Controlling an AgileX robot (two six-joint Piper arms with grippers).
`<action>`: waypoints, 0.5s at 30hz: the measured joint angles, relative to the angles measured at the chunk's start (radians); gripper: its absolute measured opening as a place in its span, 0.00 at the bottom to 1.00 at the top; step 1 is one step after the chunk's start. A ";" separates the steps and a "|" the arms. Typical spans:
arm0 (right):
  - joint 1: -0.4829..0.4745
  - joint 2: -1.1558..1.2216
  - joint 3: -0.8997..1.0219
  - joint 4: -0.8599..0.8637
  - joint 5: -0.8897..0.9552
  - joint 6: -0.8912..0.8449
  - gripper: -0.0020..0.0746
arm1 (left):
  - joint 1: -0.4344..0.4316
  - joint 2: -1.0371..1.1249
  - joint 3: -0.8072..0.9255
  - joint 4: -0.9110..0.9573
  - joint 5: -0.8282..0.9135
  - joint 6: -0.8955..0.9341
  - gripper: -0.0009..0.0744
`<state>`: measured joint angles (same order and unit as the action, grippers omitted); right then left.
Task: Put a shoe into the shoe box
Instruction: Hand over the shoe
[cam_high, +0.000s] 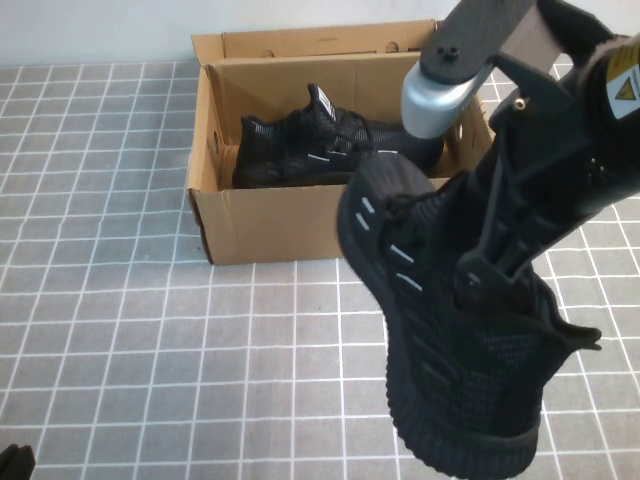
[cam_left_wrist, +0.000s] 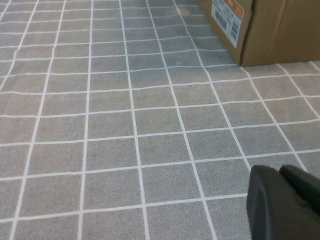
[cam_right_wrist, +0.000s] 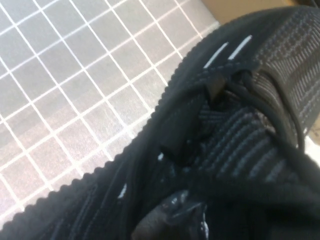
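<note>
My right gripper (cam_high: 478, 282) is shut on the black knit shoe (cam_high: 450, 370) near its laces and holds it in the air, toe towards the box, in front of the box's right front corner. The shoe fills the right wrist view (cam_right_wrist: 240, 130), with white dashes on its side. The brown cardboard shoe box (cam_high: 270, 215) stands open at the back middle, lid flap up, and its corner shows in the left wrist view (cam_left_wrist: 280, 30). The shoe's black mate (cam_high: 320, 145) lies inside the box. My left gripper (cam_high: 14, 462) rests at the near left edge, shut and empty.
The table is covered with a grey mat with a white grid (cam_high: 120, 330). The box's end wall carries a white and orange sticker (cam_left_wrist: 226, 20). The right arm (cam_high: 560, 120) reaches over the box's right end.
</note>
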<state>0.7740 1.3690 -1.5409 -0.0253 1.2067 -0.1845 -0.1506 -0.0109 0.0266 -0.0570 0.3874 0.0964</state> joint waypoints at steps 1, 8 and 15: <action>0.000 0.000 0.000 0.005 -0.006 -0.009 0.03 | 0.000 0.000 0.000 0.000 0.000 0.000 0.01; 0.000 0.000 0.000 0.014 -0.020 -0.034 0.03 | 0.000 0.000 0.000 0.005 -0.003 0.000 0.01; 0.000 0.006 0.000 0.025 -0.020 -0.034 0.03 | 0.000 0.000 0.000 -0.126 -0.245 -0.128 0.01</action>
<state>0.7740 1.3748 -1.5409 0.0000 1.1863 -0.2181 -0.1506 -0.0109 0.0266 -0.1834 0.1424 -0.0313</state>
